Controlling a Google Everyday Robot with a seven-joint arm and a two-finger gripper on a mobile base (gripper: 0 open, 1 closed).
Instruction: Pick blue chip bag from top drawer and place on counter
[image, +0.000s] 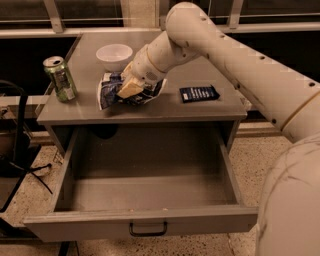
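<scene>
The blue chip bag (111, 89), crumpled dark blue and white, is held just above the counter (165, 107) left of centre. My gripper (128, 89) is on top of the bag, its cream fingers closed into the foil. The arm reaches in from the upper right. The top drawer (145, 200) is pulled fully open below the counter, and its inside shows bare grey metal. Its small black handle (148, 231) is centred on the front panel.
A green drink can (60, 78) stands at the counter's left edge. A white bowl (114, 56) sits behind the bag. A small flat dark-blue packet (199, 93) lies to the right. Dark cables and a chair frame (20, 150) are at the left.
</scene>
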